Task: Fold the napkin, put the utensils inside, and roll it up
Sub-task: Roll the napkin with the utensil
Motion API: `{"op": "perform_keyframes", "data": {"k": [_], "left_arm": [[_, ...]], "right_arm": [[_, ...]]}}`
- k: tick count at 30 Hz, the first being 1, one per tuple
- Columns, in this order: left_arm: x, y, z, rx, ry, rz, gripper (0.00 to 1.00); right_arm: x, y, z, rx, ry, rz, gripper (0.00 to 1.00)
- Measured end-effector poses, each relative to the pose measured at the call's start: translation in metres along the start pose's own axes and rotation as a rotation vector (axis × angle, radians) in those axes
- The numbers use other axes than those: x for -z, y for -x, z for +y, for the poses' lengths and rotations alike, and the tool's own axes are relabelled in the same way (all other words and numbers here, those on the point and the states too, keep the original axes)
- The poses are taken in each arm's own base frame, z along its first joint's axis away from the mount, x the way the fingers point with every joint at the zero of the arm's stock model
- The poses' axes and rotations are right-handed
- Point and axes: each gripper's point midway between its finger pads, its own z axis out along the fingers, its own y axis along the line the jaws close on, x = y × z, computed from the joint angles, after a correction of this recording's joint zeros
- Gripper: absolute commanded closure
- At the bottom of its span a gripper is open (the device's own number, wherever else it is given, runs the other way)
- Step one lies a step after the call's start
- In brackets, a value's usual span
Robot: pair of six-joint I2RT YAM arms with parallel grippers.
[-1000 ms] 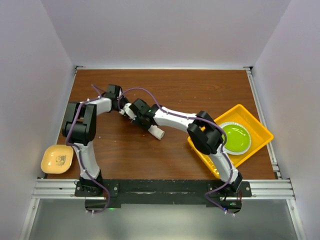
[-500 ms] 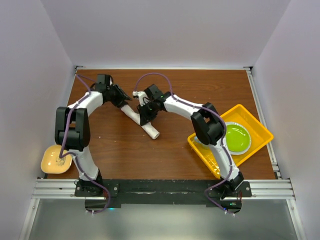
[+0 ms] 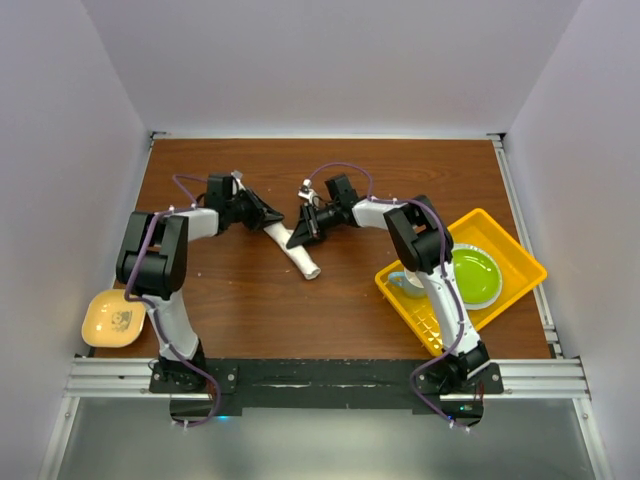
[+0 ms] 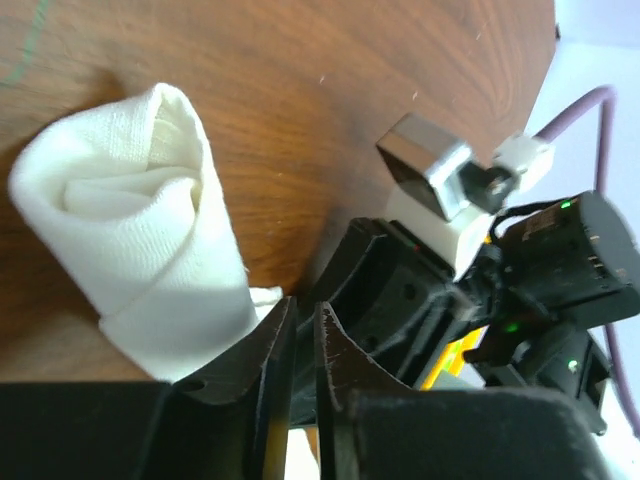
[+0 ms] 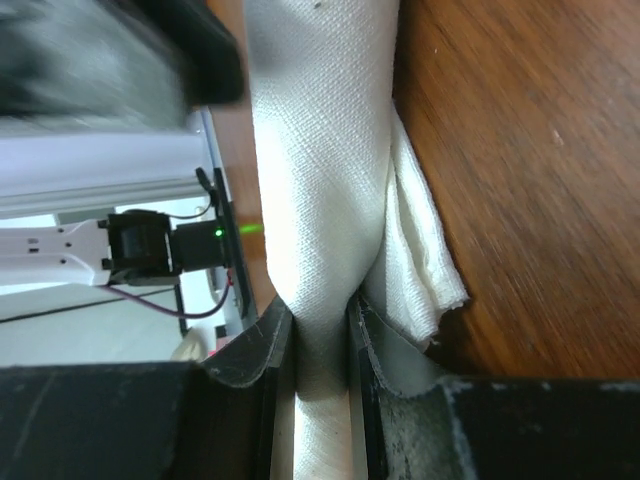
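The napkin (image 3: 300, 258) lies as a tight white roll on the wooden table, slanting from upper left to lower right. My right gripper (image 3: 299, 237) is shut on the roll around its middle; in the right wrist view the cloth (image 5: 320, 150) is pinched between the fingers of the right gripper (image 5: 322, 330). My left gripper (image 3: 270, 214) sits at the roll's upper left end. In the left wrist view the left gripper (image 4: 300, 318) has its jaws almost together, holding nothing, with the open end of the roll (image 4: 130, 230) beside them. The utensils do not show.
A yellow tray (image 3: 515, 245) at the right holds a green plate (image 3: 470, 275). A small yellow bowl (image 3: 113, 318) sits at the near left edge. The two grippers are close together over the middle of the table.
The left gripper opened, swung back toward the roll's upper end and closed again. The right gripper kept its hold and stayed in place, with the roll about where it was.
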Motion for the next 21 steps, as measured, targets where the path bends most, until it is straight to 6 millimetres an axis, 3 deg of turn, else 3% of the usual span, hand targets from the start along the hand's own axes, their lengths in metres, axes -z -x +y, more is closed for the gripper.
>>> {"op": "perform_keyframes", "data": {"k": [3, 6, 7, 8, 12, 14, 21], "left_arm": [[-0.013, -0.005, 0.013, 0.011, 0.006, 0.023, 0.87], [-0.021, -0.007, 0.025, 0.020, 0.024, 0.038, 0.88], [-0.021, -0.007, 0.025, 0.016, 0.024, 0.040, 0.88], [-0.021, -0.007, 0.025, 0.009, 0.023, 0.040, 0.88], [-0.021, -0.007, 0.025, -0.020, 0.025, 0.043, 0.89], [-0.021, -0.006, 0.026, -0.031, 0.025, 0.042, 0.89], [-0.021, -0.006, 0.027, -0.048, 0.030, 0.046, 0.89]], "right_arm": [[0.001, -0.001, 0.000, -0.014, 0.009, 0.004, 0.82], [0.002, -0.003, -0.001, -0.024, -0.004, 0.013, 0.62], [0.003, -0.003, 0.000, -0.023, -0.017, 0.015, 0.57], [0.005, -0.003, 0.001, -0.022, -0.033, 0.016, 0.46], [0.015, 0.002, 0.014, 0.047, -0.141, 0.003, 0.24], [0.022, 0.003, 0.018, 0.104, -0.226, -0.012, 0.19], [0.052, -0.003, 0.020, 0.261, -0.512, -0.018, 0.19]]}}
